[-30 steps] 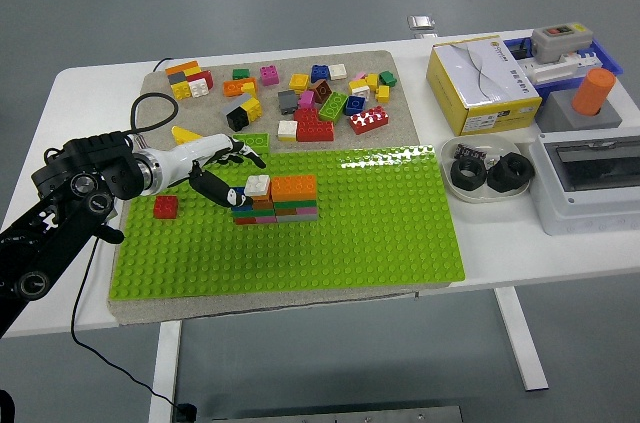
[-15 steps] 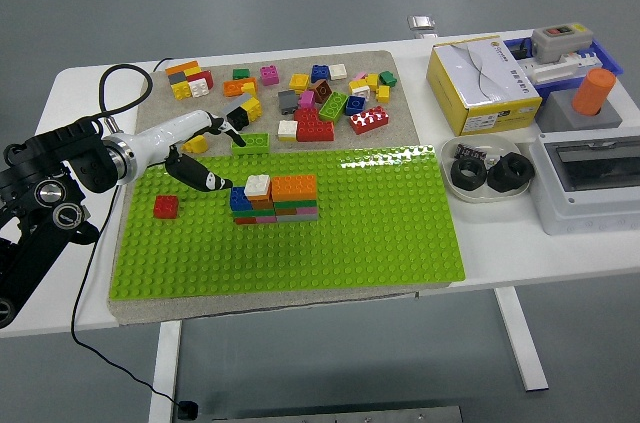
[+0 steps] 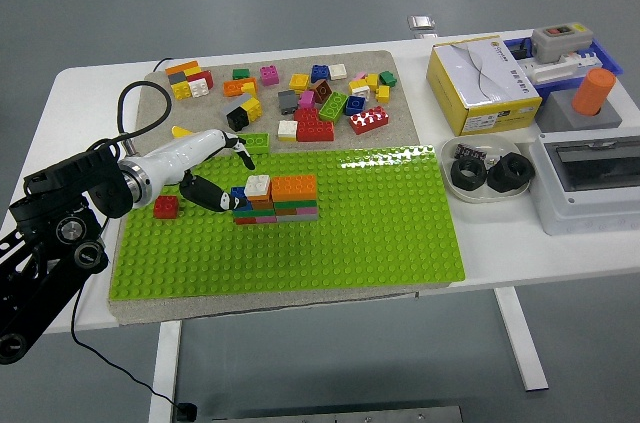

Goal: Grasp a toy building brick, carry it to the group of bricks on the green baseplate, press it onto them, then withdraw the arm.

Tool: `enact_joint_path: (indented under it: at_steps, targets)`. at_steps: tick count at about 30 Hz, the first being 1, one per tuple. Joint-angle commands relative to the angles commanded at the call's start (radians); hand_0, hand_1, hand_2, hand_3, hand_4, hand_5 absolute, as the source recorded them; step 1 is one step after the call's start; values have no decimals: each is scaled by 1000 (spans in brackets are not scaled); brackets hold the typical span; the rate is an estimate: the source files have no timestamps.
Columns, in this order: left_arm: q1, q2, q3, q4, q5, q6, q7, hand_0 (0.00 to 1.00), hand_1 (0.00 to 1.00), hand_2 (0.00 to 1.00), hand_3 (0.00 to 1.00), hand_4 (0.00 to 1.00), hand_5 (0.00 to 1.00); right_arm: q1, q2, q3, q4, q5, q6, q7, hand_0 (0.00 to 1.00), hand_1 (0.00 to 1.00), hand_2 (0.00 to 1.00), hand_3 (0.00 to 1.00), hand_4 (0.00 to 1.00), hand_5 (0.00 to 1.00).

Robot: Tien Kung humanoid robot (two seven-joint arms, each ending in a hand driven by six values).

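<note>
A green baseplate (image 3: 380,233) lies on the front of a beige mat. On its left half stands the group of bricks (image 3: 277,199): a white brick (image 3: 258,184) and an orange brick (image 3: 294,186) on top, with a blue brick (image 3: 239,196) at the left end. My left hand (image 3: 226,175), white with black fingertips, reaches in from the left. Its fingers are spread and it holds nothing. The thumb tip (image 3: 228,202) lies right against the blue brick, and the other fingers (image 3: 240,149) point past the stack's back left. A single red brick (image 3: 166,206) sits on the plate under my wrist.
Several loose bricks (image 3: 320,103) lie on the mat (image 3: 400,93) behind the plate, a flat green one (image 3: 251,141) just behind my fingers. At the right stand a yellow box (image 3: 480,83), a dish of black parts (image 3: 487,172) and a grey switch box (image 3: 590,178).
My left hand pulled back up and to the left from the stack, then came back down and right to its left end. The bricks have not moved.
</note>
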Motion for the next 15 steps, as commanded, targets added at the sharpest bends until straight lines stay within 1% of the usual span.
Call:
enact_joint_path:
  at_steps: [6, 10, 15]
  targets:
    - [4, -8, 21, 23, 3, 12, -16, 998, 948, 915, 613, 850, 144, 0, 1, 1, 0, 0, 0, 1, 732, 675, 738, 847, 684, 998]
    - [5, -18, 26, 57, -9, 23, -47, 998, 949, 913, 608, 839, 141, 0, 2, -1, 0, 2, 0, 1, 733, 675, 738, 846, 683, 998]
    - [6, -31, 23, 87, -15, 30, -70, 998, 951, 913, 607, 835, 148, 1, 4, -3, 0, 3, 0, 0, 733, 675, 739, 846, 681, 998]
